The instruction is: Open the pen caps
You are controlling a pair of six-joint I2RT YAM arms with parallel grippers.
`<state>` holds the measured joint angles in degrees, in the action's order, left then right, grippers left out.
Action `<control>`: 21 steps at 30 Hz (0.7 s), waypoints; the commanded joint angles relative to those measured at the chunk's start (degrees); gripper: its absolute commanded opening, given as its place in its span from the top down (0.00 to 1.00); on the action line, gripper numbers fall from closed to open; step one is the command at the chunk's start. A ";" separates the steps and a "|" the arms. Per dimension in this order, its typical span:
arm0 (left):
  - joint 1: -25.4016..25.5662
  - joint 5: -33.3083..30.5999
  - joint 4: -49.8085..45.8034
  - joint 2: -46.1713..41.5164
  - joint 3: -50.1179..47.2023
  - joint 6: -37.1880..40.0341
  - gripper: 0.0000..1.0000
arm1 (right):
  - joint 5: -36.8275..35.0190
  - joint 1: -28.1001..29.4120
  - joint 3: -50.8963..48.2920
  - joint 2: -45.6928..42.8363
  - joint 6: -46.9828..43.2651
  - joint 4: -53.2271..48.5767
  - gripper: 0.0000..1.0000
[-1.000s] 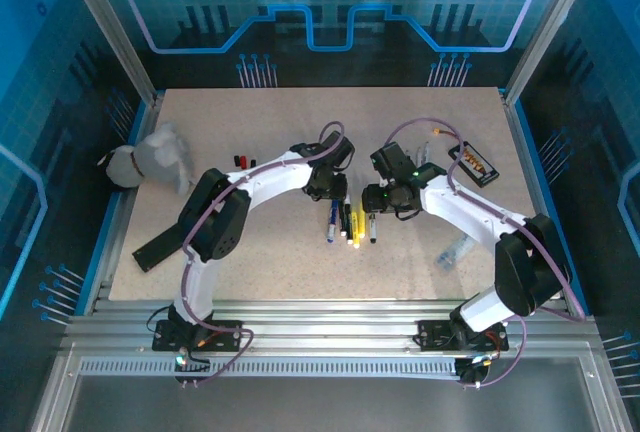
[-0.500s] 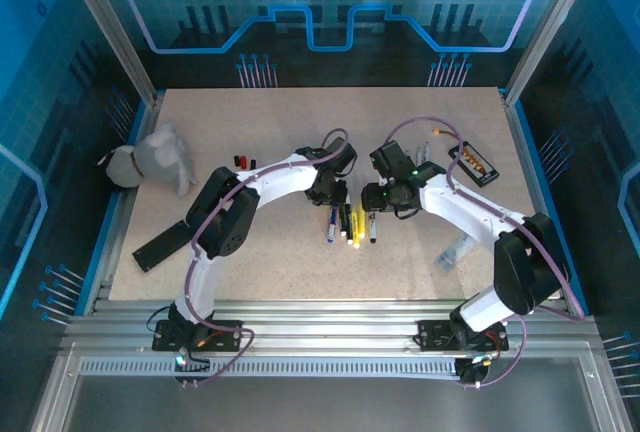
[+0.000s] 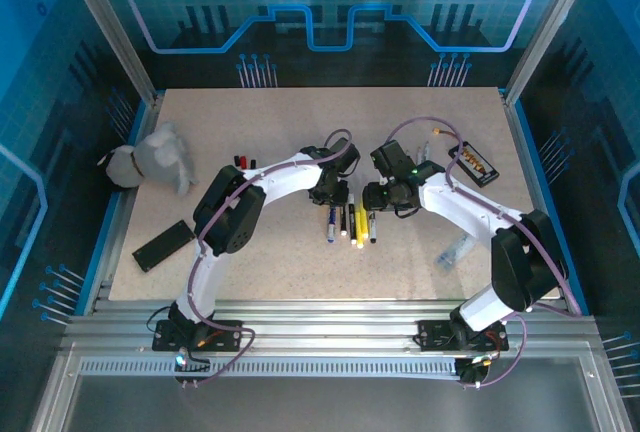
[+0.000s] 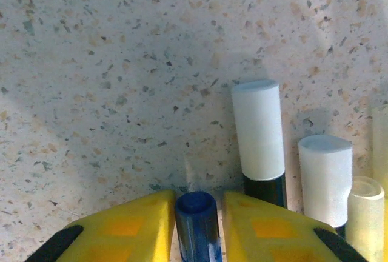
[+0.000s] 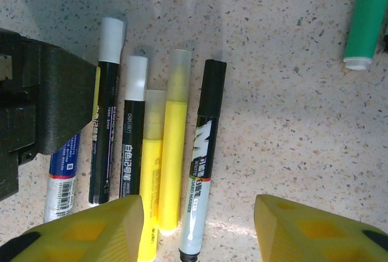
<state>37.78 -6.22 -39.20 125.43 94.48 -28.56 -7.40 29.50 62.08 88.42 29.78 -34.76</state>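
Left tool (image 4: 199,210) sits at the left end of the row of pens (image 3: 350,222) on the speckled stone surface (image 4: 121,62). Its yellow fingers (image 4: 127,228) stand close on both sides of the round dark blue plastic cap (image 4: 195,228). I cannot tell if they squeeze it or just stand beside it. I think the tool is there to grab that cap and pull it off.

Going right along the row come two black pens with tall white plastic caps (image 5: 112,34), two yellow pens with see-through caps (image 5: 179,71), and one black marker with a black cap (image 5: 213,86). Every one of these caps is on its pen, so most of the job is not done. The pens lie close side by side, which I think makes each one easy to reach.

Right tool (image 5: 200,213) hangs over the right part of the row, fingers spread wide, holding nothing. It may be waiting to hold a pen down.

Right of the row, well apart, lies a green plastic tube (image 5: 364,19).

No box or cup holds the pens. Each cap is like a tiny cup with a pen tip inside.
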 commanded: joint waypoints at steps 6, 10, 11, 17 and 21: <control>0.11 -1.43 -2.73 2.92 0.46 -0.37 0.85 | 1.88 -0.60 0.09 1.23 0.37 1.49 0.48; -1.53 -0.54 -3.16 1.32 0.86 -0.26 0.98 | 4.93 -0.62 0.03 1.23 0.63 3.08 0.49; -2.20 -0.03 -3.12 0.33 0.97 -0.27 1.00 | 6.54 -0.56 -0.06 1.23 0.70 3.95 0.50; -5.03 5.67 -1.10 -6.26 1.32 -1.43 1.00 | 16.71 -0.47 -1.90 0.46 3.62 12.14 0.52; -5.36 10.79 0.82 -8.89 1.50 -3.62 1.00 | 22.26 -0.03 -2.83 0.77 6.14 17.74 0.47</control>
<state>32.16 -0.89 -39.79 121.23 95.11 -29.78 7.97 29.45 60.03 88.97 33.04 -23.20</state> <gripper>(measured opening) 0.130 0.519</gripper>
